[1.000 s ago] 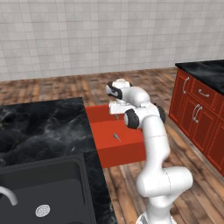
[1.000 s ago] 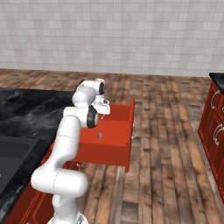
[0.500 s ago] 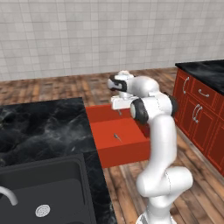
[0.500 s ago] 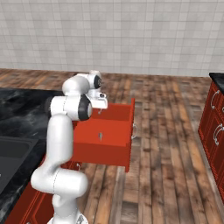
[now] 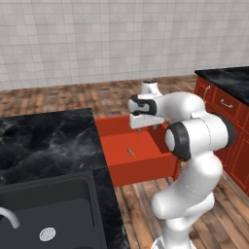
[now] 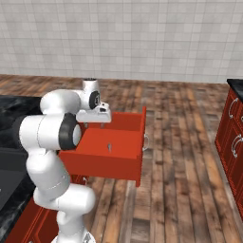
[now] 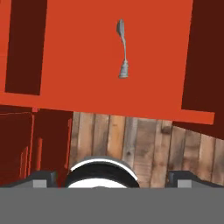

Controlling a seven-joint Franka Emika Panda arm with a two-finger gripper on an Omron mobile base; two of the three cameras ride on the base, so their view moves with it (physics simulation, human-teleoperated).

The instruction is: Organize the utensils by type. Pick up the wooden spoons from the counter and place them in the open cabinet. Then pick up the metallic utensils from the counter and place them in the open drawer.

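Observation:
The red drawer stands pulled out from under the black marble counter. One small silver-grey metal utensil lies on the drawer's plain floor. My gripper hangs open a little above the back part of the drawer, pointing down, with nothing between its fingers. The wooden spoons and the wall cabinet are out of view.
A dark sink with a faucet is set in the counter near the base. Red cabinet fronts under another black counter stand to the right. Wooden floor lies between them and the drawer.
The arm has folded, its elbow drawing back toward the base, and the hand has shifted a little along the drawer. The metal utensil has stayed on the drawer floor.

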